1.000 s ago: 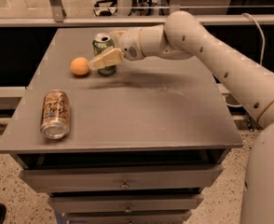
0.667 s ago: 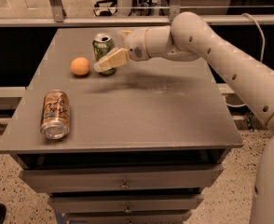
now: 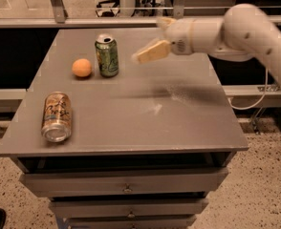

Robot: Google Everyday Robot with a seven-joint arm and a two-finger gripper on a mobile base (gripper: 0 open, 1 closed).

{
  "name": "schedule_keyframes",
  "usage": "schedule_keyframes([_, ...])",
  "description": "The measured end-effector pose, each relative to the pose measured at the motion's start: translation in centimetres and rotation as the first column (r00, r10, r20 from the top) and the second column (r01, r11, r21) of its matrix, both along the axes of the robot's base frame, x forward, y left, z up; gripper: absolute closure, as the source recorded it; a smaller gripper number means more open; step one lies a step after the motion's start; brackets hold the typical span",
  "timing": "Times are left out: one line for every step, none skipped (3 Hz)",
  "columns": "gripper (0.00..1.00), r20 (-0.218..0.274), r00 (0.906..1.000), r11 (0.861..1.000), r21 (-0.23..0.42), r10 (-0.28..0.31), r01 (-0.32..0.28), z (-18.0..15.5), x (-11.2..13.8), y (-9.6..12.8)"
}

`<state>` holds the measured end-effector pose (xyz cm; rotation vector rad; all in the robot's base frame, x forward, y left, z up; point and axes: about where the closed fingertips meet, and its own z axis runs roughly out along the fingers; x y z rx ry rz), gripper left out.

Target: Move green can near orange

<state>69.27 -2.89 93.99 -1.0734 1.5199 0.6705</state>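
Note:
The green can [image 3: 106, 55] stands upright on the grey table [image 3: 178, 123] at the back left, silver top and pull tab up. The orange [image 3: 81, 67] lies just left of it, a small gap apart. My gripper [image 3: 149, 39] is open and empty. It hangs above the table to the right of the green can, clear of it. One pale finger [image 3: 151, 52] points towards the can.
A copper-brown can [image 3: 57, 116] lies on its side near the table's front left edge. Drawers [image 3: 126, 187] run below the tabletop. A rail and dark gaps lie behind the table. My arm [image 3: 245, 30] reaches in from the right.
My gripper has moved away from the green can and pulled back to the right and up. The can stays upright beside the orange.

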Motion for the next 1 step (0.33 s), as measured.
schedule_keyframes([0.00, 0.009, 0.9994, 0.999, -0.002, -0.033, 0.033, 0.34, -0.20, -2.25])
